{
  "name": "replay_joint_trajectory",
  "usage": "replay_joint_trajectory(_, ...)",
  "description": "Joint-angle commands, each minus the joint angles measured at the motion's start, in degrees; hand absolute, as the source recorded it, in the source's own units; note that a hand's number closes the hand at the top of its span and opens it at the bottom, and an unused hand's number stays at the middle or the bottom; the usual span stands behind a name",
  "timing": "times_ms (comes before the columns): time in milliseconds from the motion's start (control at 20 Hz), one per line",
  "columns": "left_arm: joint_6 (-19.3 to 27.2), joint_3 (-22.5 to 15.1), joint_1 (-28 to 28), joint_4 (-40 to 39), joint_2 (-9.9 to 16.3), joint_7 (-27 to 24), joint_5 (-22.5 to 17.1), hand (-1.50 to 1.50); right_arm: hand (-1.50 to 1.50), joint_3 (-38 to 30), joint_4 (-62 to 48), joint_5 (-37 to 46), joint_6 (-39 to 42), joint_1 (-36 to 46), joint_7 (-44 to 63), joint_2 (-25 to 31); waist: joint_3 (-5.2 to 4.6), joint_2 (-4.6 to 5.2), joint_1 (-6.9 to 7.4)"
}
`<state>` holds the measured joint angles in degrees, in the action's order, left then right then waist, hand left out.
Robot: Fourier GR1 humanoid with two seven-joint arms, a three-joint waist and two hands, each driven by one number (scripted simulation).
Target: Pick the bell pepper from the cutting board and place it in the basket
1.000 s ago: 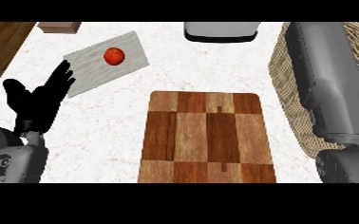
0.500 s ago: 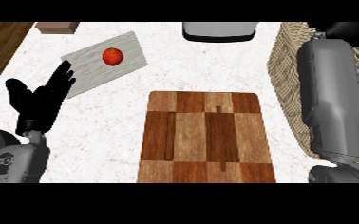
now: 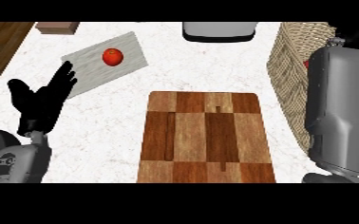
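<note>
wooden cutting board (image 3: 203, 133) is bare, no pepper on it. the only candidate for the bell pepper (image 3: 306, 64) is a small red sliver at the basket (image 3: 288, 71) rim, tight against the right forearm (image 3: 336, 104); too little shows to be sure, or to tell if it's held or already lying inside. there is 1 other red round item (image 3: 112, 56) on the grey slab (image 3: 105, 61) far left, well apart from the basket; looks like a distractor, not on the wooden board. handling, as a guess: a pepper is light and hollow, with fairly stiff walls and smooth waxy skin, so it can slip. best to wrap fingers and thumb round the widest part of the body, not the stem, and not squeeze enough to dent it. it's not fragile, so a short release into wicker should be fine. pose: the right forearm runs up the right edge from the bottom, lying over the basket's near side, wrist end toward the top. only a dark part of the right hand itself shows, so i can't say whether its fingers are spread or closed on anything. left hand (image 3: 42, 102) rests at the left edge, fingers straight and spread, pointing up toward the slab, holding nothing. my read: this is the placing stage, over or in the basket.
</note>
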<state>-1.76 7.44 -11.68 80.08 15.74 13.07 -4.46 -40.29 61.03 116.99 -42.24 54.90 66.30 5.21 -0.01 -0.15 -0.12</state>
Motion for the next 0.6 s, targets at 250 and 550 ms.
replay_joint_trajectory(250, 0.98, -0.38, 1.09, 0.61, -0.6, 1.09, 0.72, 0.0, -1.5, -0.08, 24.34, -1.64, -6.4, -6.25, 8.67, -5.12, 0.0, -0.98, -0.97)
replay_joint_trajectory(550, 0.27, 1.17, 0.06, -1.13, 0.06, -0.66, -0.21, 0.0, -1.5, 9.55, 38.92, -9.65, 4.82, -17.73, 10.7, -5.2, -0.07, -1.19, -1.16)
